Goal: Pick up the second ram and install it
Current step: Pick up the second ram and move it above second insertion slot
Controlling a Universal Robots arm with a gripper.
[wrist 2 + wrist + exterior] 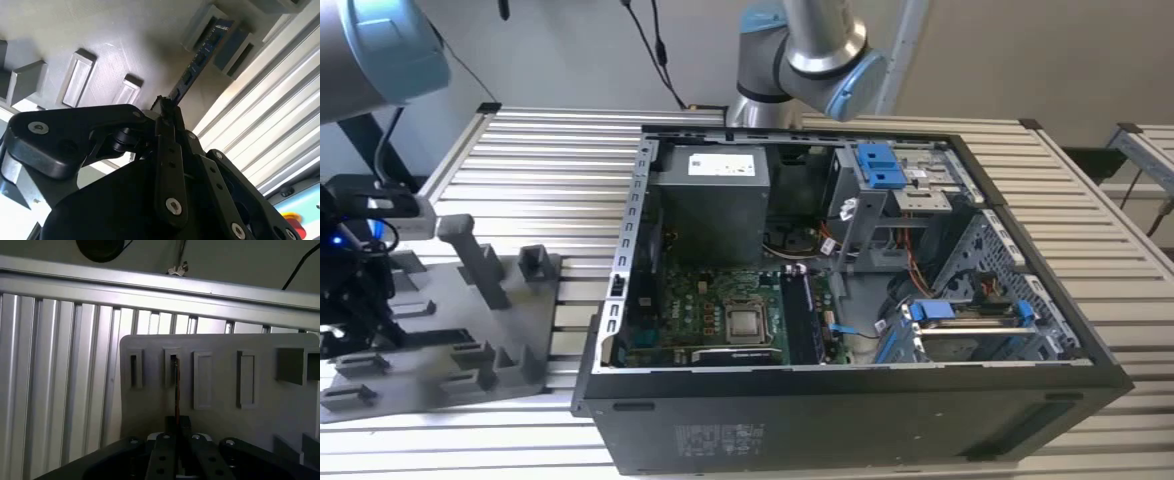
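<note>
A wide table (520, 150) made of metal slats is seen in the exterior view. A big black computer case (854, 410) is laid open on it, and a green board (707, 300) is seen inside. A grey robot arm (801, 50) is seen at the far side of the case. A grey tray (400, 395) is set on the table, just beside the case on the exterior view's left. In both wrist views the black gripper (165, 112) (177, 426) is held close over this tray (220, 425). Its jaws are pressed narrow, and the second ram (195, 65) (176, 390) is pinched between them at one end. The other end of the thin dark stick is free over the tray.
</note>
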